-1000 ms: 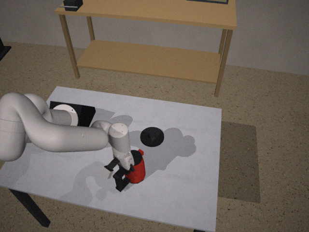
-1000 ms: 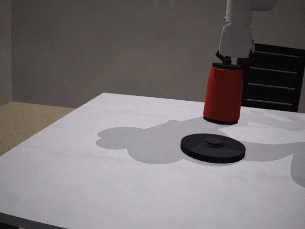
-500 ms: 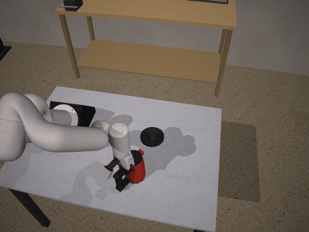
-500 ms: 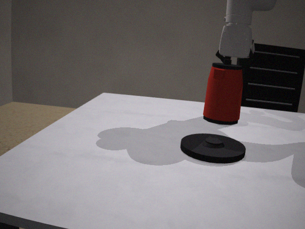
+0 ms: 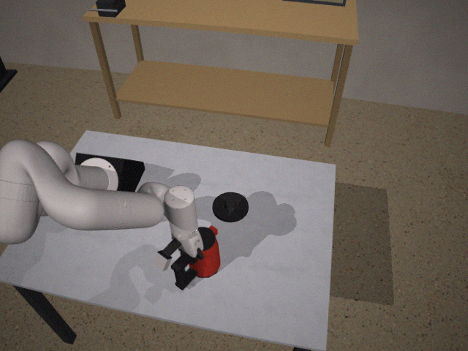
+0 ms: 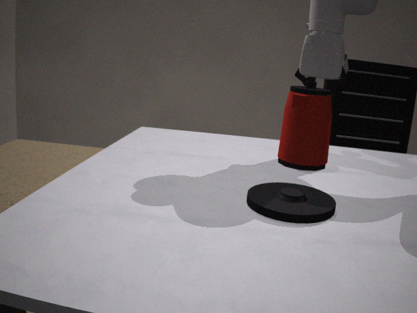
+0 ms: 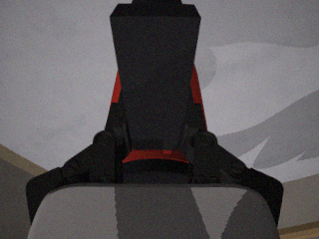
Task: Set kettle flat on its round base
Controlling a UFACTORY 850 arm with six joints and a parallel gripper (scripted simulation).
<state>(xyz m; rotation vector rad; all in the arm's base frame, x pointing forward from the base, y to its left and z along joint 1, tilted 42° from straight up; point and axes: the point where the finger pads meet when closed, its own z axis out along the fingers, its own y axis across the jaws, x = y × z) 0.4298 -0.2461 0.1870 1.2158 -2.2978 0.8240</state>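
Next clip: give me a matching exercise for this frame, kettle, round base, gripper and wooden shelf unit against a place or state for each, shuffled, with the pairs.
Things:
1. kettle
2. round base
3. gripper
4. wooden shelf unit

Places or states:
A. lies flat on the table, stud up, nothing on it
B. stands on the floor beyond the table
C. shut on the black handle bar
D. red, upright, beside the base rather than on it

Pairs: 1-D, 2-A, 3-C, 4-B
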